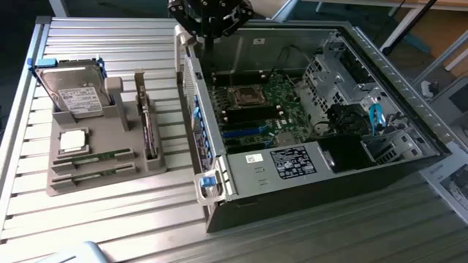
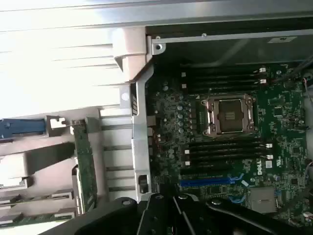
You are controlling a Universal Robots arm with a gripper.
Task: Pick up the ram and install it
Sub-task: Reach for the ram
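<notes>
A black robot tool [image 1: 209, 30], clenched and apparently empty, hangs above the open dark computer case [image 1: 307, 198]. The ram [image 1: 95, 159], a long thin green circuit-board stick, one of two, stands in a grey moulded tray [image 1: 109, 135] on the slatted metal worktop [image 1: 109, 224], well apart. It is likely light, stiff and fragile, best gripped by its flat faces mid-length.
</notes>
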